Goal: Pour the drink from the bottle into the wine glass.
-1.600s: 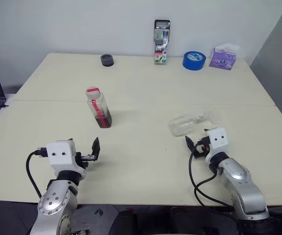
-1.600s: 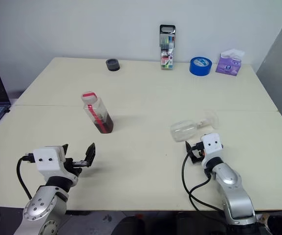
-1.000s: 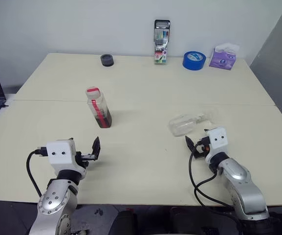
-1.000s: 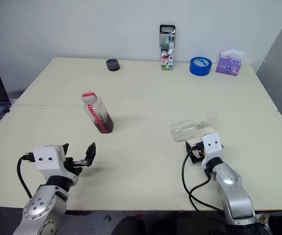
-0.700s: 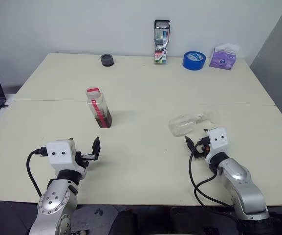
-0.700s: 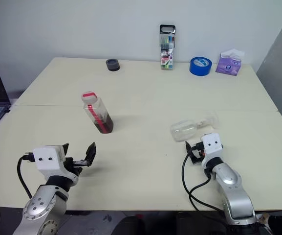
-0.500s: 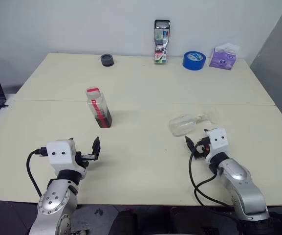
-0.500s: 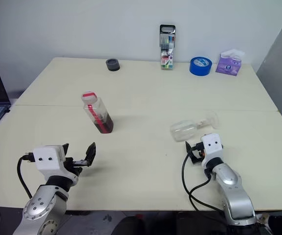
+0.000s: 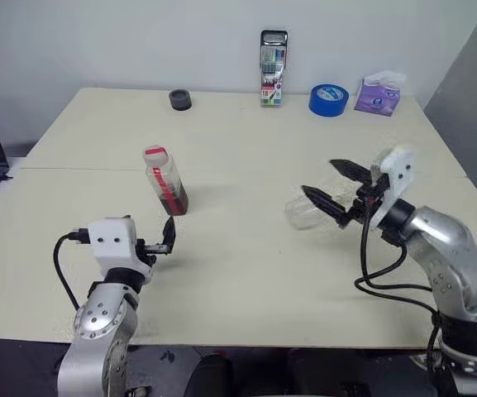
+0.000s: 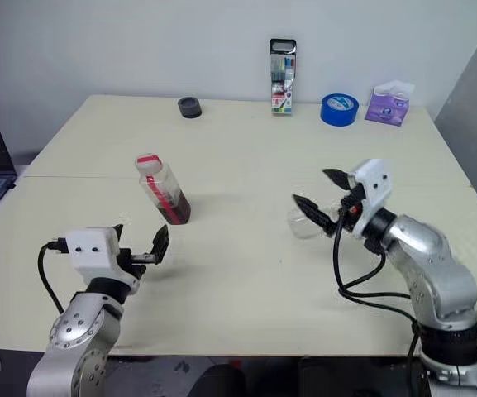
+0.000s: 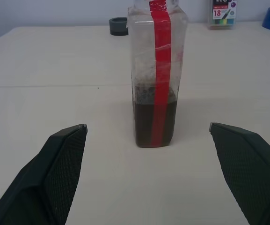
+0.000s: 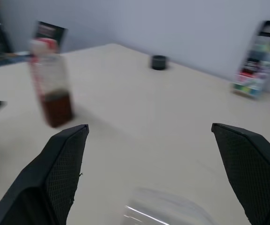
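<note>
Gaping wide, right gripper [image 9: 331,184] empty above wine glass [image 9: 308,211], left gripper [image 11: 149,140] wide, empty.

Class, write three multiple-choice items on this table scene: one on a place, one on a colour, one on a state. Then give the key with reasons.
1. Where does the blue tape roll sit?
A. between the marker pack and the tissue pack
B. beside the bottle
C. at the near edge

2. What colour is the bottle's label strip?
A. green
B. red
C. yellow

3. How is the wine glass?
A. upright
B. held in a gripper
C. lying on its side

Key: A, it sits in the far row between them; B, a red strip runs down the bottle; C, its bowl rests on the table.
</note>
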Robot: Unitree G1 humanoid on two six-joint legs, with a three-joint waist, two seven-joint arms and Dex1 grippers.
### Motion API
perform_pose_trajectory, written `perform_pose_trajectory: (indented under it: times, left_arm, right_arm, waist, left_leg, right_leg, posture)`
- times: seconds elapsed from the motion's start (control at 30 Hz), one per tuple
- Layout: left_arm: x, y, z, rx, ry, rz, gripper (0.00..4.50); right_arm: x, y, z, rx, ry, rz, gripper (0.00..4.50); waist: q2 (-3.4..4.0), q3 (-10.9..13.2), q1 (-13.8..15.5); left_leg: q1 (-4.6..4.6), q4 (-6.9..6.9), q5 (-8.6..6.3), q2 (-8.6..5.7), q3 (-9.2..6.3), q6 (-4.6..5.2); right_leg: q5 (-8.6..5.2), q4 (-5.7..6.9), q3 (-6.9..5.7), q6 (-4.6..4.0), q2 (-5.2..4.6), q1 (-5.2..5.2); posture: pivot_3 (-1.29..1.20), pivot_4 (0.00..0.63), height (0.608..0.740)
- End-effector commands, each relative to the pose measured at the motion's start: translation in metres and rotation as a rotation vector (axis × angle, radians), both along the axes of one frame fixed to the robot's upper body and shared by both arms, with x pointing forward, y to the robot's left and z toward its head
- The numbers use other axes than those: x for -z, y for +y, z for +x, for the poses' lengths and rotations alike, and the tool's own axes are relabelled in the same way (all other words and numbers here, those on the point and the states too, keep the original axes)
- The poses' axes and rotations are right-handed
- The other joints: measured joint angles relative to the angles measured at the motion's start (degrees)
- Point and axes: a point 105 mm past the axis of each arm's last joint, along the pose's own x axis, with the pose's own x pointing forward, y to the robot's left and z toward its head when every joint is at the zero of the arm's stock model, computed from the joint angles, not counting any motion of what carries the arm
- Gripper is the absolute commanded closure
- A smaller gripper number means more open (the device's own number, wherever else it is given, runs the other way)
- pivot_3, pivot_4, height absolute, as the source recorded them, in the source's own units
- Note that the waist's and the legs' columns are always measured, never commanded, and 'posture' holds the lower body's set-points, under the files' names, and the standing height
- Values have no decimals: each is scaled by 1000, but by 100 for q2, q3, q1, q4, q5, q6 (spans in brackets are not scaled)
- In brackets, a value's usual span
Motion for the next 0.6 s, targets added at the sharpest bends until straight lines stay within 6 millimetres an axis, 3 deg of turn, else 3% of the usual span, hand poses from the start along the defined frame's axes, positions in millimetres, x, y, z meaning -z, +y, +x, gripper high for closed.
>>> perform_pose_trajectory:
  times: [0.03,0.2,0.6]
  left_arm:
    - [-11,0,10,-1,-39,28,28]
    - [-19,0,32,1,-70,31,28]
    - [-29,-5,59,47,-122,54,28]
  right_arm:
    - [-7,20,-10,-197,55,21,0]
    - [-19,40,-13,-371,66,-9,0]
    - [-24,50,-5,-363,29,-5,0]
  waist:
    - [-1,1,9]
    - [-2,0,14]
    - [-4,-1,32]
  left_leg:
    - [-7,1,0,-1,-1,0]
    - [-54,18,1,-6,-3,1]
    - [-79,18,3,-8,-12,-4]
  right_leg:
    - [0,-3,-2,0,-3,-3]
    - [4,8,-11,1,-13,-49]
    - [4,-2,-32,0,-28,-61]
  posture:
    - [0,150,740]
    - [0,150,740]
    - [0,150,740]
